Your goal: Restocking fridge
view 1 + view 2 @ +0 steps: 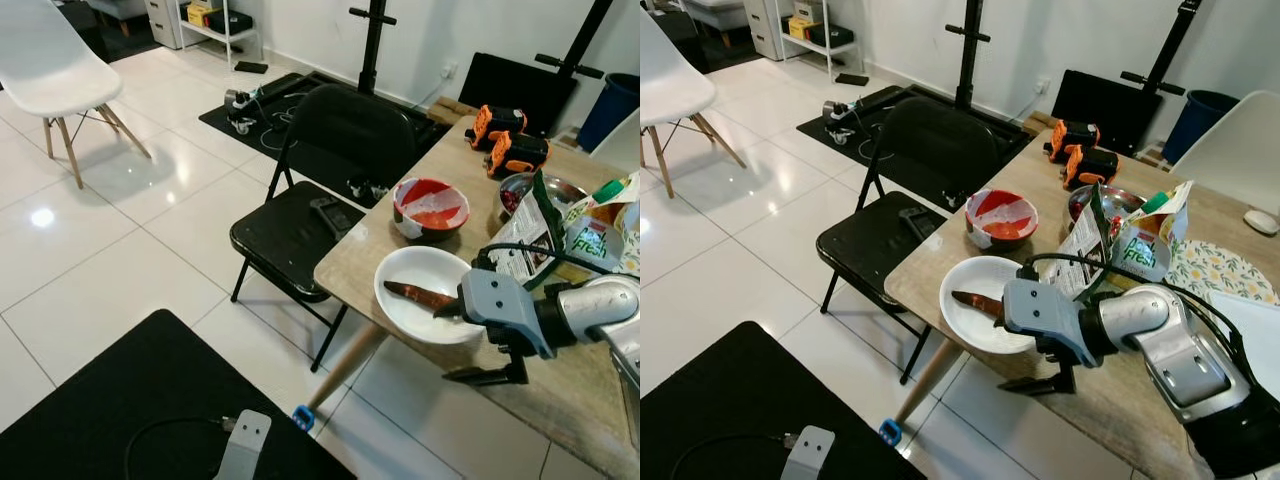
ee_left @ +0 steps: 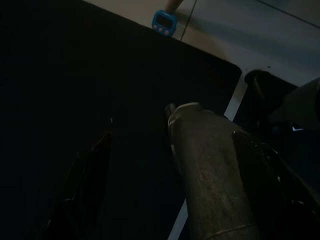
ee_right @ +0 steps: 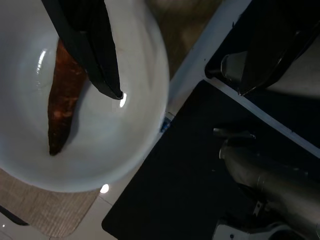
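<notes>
A long brown root vegetable (image 1: 418, 296) lies in a white bowl (image 1: 400, 263) at the near corner of the wooden table (image 1: 440, 140). My right gripper (image 1: 466, 343) is open at the bowl's near side. One of its fingers (image 3: 85, 45) reaches over the bowl and lies against the vegetable (image 3: 62, 100). The other finger (image 1: 487, 377) hangs outside the bowl's rim, near the table's front edge. Nothing is held between them. My left arm hangs idle over a black floor mat (image 2: 75, 75); its two dark fingers (image 2: 87, 185) stand apart.
A red and white bowl (image 1: 431, 207), a metal bowl (image 1: 520, 188), cartons and packets (image 1: 590, 240) and orange tools (image 1: 506, 140) stand further back on the table. A black folding chair (image 1: 300, 235) is to the table's left. A small blue timer (image 1: 303, 417) lies by the table leg.
</notes>
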Robot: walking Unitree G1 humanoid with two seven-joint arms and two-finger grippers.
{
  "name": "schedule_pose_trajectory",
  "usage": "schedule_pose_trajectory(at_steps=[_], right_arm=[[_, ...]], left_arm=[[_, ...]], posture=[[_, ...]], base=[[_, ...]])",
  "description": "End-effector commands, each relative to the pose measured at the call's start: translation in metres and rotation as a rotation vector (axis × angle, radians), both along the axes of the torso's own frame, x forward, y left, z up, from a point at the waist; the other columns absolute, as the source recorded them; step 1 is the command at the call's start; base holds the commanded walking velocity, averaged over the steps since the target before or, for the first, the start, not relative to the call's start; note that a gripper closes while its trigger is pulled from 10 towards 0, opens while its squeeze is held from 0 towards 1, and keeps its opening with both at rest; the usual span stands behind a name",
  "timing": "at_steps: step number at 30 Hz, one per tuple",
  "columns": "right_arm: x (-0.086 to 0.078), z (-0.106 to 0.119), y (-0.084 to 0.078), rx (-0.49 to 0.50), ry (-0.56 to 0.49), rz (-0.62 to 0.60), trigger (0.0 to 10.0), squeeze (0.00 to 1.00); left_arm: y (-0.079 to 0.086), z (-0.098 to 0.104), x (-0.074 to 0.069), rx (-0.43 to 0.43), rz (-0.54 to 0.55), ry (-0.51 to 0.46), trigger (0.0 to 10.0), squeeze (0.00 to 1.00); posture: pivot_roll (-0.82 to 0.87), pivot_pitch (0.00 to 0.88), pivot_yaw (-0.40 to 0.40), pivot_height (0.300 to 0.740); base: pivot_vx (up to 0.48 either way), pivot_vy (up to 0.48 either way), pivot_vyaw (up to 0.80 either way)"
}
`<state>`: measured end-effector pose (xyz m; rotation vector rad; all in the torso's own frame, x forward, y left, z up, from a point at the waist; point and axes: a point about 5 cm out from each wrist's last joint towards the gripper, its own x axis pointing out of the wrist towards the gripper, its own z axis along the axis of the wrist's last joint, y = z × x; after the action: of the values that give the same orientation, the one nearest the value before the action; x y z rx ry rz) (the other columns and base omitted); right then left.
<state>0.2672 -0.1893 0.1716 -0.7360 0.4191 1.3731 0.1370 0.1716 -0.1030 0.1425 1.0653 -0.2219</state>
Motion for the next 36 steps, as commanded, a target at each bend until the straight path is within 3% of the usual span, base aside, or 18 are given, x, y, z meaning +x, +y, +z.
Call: schedule_pose_trajectory(at_steps=[1, 12, 36], right_arm=[[0.000, 0.007, 0.000, 0.027, -0.021, 0.010, 10.0, 0.00], [-0.001, 0.032, 0.017, 0.258, -0.048, 0.044, 10.0, 0.00], [-0.003, 0.027, 0.022, 0.284, -0.045, 0.020, 10.0, 0.00]], left_arm=[[-0.005, -0.006, -0.017, -0.007, -0.025, 0.068, 10.0, 0.00], [0.000, -0.005, -0.015, 0.003, -0.023, 0.064, 10.0, 0.00], [0.003, -0.004, -0.012, 0.028, -0.014, 0.050, 10.0, 0.00]], posture=[[-0.06, 0.025, -0.078, 0.740], [-0.05, 0.023, -0.071, 0.740], [-0.06, 0.028, -0.068, 0.740]], base=[[-0.352, 0.000, 0.00], [-0.280, 0.000, 0.00], [0.045, 0.000, 0.00]])
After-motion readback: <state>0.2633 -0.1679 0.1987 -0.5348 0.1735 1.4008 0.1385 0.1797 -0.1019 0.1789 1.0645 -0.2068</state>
